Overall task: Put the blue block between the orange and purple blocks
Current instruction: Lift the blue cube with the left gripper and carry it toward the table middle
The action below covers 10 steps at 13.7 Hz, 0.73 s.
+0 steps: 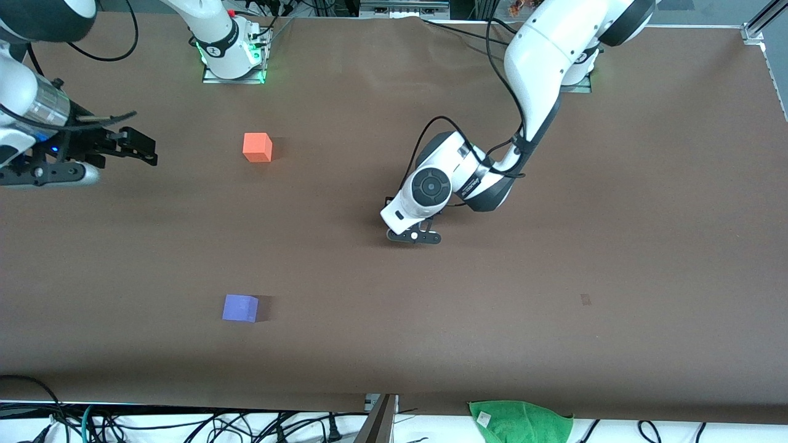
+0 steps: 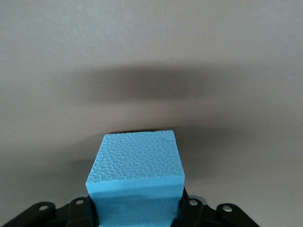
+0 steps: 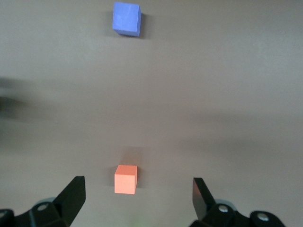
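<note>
The blue block (image 2: 136,165) sits between the fingers of my left gripper (image 2: 137,208), which is shut on it. In the front view this gripper (image 1: 414,236) is low over the middle of the table, and the wrist hides the block. The orange block (image 1: 257,147) lies toward the right arm's end. The purple block (image 1: 240,307) lies nearer to the front camera than the orange one, with bare table between them. My right gripper (image 1: 143,149) is moving, open and empty in the air at the right arm's end. Its wrist view shows the orange block (image 3: 126,179) and the purple block (image 3: 127,18).
A green cloth (image 1: 520,418) lies at the table's near edge, with cables along that edge. The brown table (image 1: 554,258) has a small dark mark (image 1: 585,299) toward the left arm's end.
</note>
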Tool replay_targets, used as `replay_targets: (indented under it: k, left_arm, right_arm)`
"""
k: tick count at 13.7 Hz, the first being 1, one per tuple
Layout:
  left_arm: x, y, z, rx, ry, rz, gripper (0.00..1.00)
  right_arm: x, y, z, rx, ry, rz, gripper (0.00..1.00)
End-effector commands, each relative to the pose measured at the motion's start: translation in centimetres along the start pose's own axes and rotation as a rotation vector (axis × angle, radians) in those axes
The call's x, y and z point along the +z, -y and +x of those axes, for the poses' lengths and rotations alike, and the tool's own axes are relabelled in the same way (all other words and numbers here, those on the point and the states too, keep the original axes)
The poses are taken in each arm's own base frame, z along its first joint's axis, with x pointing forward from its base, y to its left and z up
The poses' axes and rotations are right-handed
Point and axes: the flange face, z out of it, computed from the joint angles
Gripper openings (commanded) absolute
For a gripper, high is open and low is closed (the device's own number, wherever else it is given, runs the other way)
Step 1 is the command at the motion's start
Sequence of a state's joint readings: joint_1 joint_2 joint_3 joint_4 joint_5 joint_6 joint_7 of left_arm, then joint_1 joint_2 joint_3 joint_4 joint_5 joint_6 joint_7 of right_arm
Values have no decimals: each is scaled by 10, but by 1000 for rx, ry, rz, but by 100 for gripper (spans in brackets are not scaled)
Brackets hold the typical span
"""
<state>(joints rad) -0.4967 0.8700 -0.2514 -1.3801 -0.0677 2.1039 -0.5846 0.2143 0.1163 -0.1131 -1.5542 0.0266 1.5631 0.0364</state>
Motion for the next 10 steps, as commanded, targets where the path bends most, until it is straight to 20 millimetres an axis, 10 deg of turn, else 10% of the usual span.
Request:
replay_targets:
  k: [1,5,10]
  left_arm:
    - [4,-5,6,-1,-10,-13,98]
    - [-19,-3,7,6,-31,-17,100]
    - [-146,18,-11,-10,-45,3,100]
  right_arm:
    - [19,-11,16,-19,27,-13,100]
    - [42,-25,31,-107,42,-6,100]
    - [60,-4,44,-88,41,-4,100]
